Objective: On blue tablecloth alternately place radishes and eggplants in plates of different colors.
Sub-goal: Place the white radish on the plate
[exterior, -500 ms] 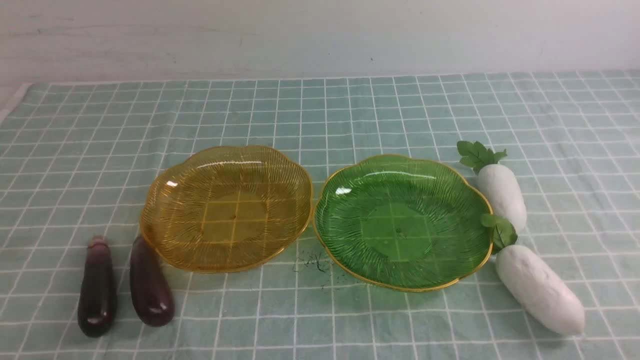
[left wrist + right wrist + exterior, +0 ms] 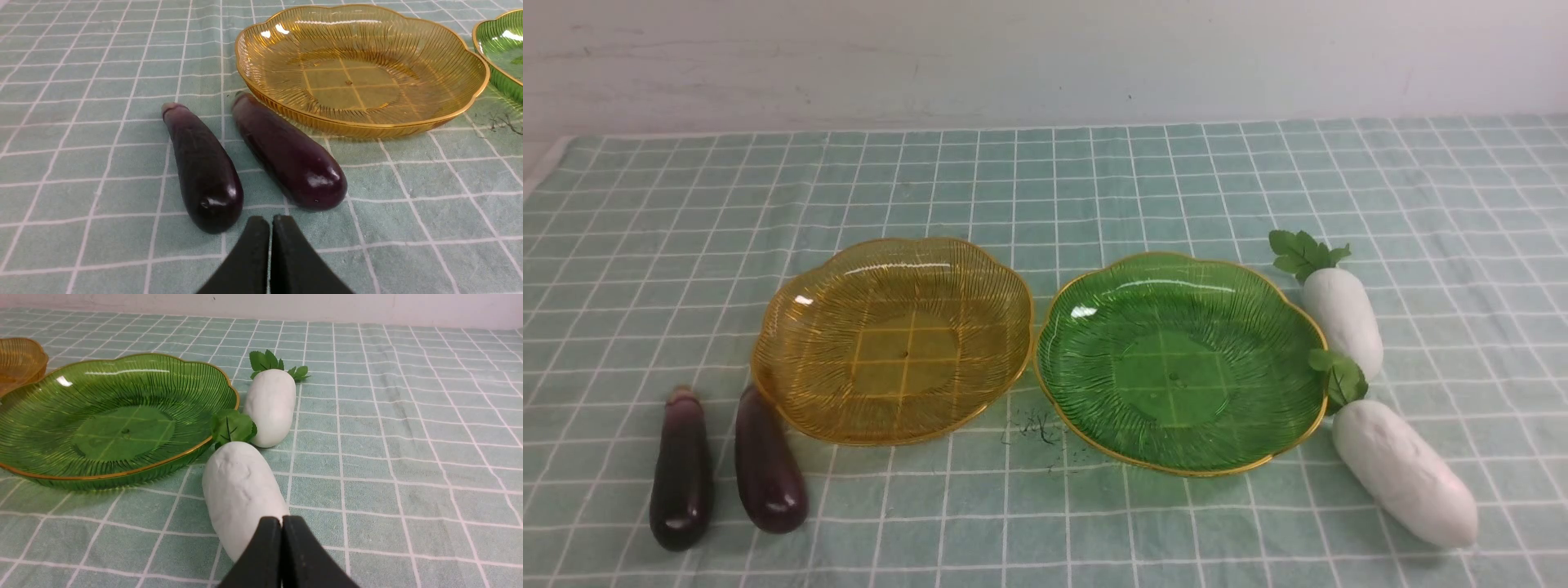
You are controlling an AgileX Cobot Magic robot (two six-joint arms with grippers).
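On the blue tablecloth (image 2: 1094,188) the amber-yellow plate (image 2: 792,343) and the green plate (image 2: 1078,343) stand side by side, both empty. Two eggplants (image 2: 682,469) (image 2: 768,465) lie left of the amber plate. Two radishes (image 2: 1343,314) (image 2: 1405,474) lie right of the green plate. In the left wrist view my left gripper (image 2: 271,220) is shut and empty, just short of the eggplants (image 2: 204,171) (image 2: 290,155). In the right wrist view my right gripper (image 2: 281,520) is shut and empty, at the near radish (image 2: 241,490). Neither gripper shows in the front view.
A small dark scribble mark (image 2: 1037,429) lies on the cloth between the plates. A pale wall (image 2: 1045,57) runs along the far edge of the cloth. The cloth's left edge (image 2: 543,167) shows at the far left.
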